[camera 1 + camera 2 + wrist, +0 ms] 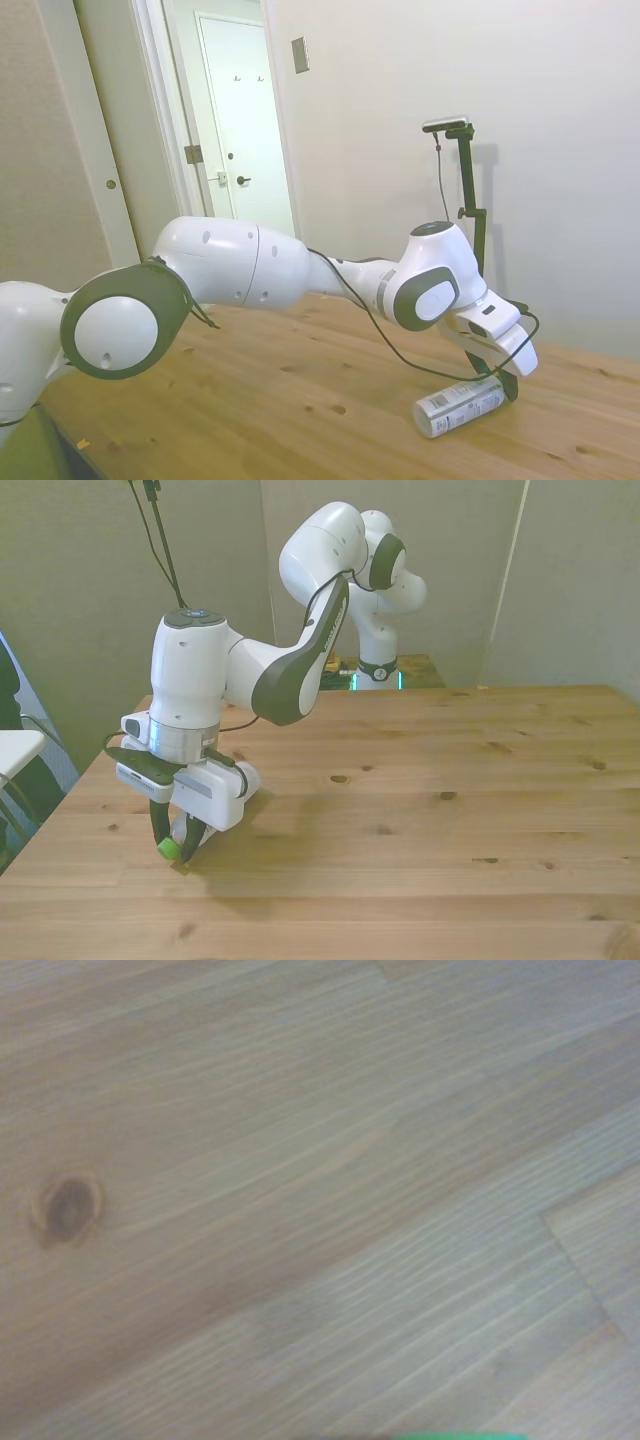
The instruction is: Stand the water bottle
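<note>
Front view, left to right: gripper [172,842] low at table [450,810] left edge, fingers narrowed around cap end of water bottle [240,781], lying flat. Advise firm neck grip, pivot about base, release only once upright.
</note>
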### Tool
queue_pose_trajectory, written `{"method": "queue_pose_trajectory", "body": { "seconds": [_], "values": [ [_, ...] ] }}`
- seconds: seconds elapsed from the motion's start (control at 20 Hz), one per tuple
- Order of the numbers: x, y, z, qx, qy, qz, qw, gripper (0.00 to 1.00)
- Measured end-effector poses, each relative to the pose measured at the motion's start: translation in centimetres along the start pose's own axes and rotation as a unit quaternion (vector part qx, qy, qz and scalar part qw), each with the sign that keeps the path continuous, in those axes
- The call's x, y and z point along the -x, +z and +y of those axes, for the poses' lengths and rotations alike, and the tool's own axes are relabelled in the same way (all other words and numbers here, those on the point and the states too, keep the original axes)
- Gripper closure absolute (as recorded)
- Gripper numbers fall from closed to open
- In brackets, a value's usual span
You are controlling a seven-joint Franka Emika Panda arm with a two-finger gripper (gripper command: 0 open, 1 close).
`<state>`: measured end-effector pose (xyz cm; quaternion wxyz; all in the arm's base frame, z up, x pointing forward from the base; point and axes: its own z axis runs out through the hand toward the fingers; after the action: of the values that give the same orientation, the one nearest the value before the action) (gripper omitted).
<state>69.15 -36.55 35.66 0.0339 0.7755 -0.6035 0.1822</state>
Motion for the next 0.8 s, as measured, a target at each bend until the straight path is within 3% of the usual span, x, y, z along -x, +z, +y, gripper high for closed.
{"method": "queue_pose_trajectory", "body": {
  "seconds": [0.45, 0.65, 0.8],
  "values": [
    [-0.2, -1.0, -0.5, -0.005, 0.009, -0.001, 0.9999, 1.00],
    [-1.3, -4.7, -1.1, -0.032, 0.025, 0.010, 0.9991, 1.00],
    [-1.5, -8.7, -1.6, -0.074, 0.035, 0.037, 0.9960, 1.00]
  ]
}}
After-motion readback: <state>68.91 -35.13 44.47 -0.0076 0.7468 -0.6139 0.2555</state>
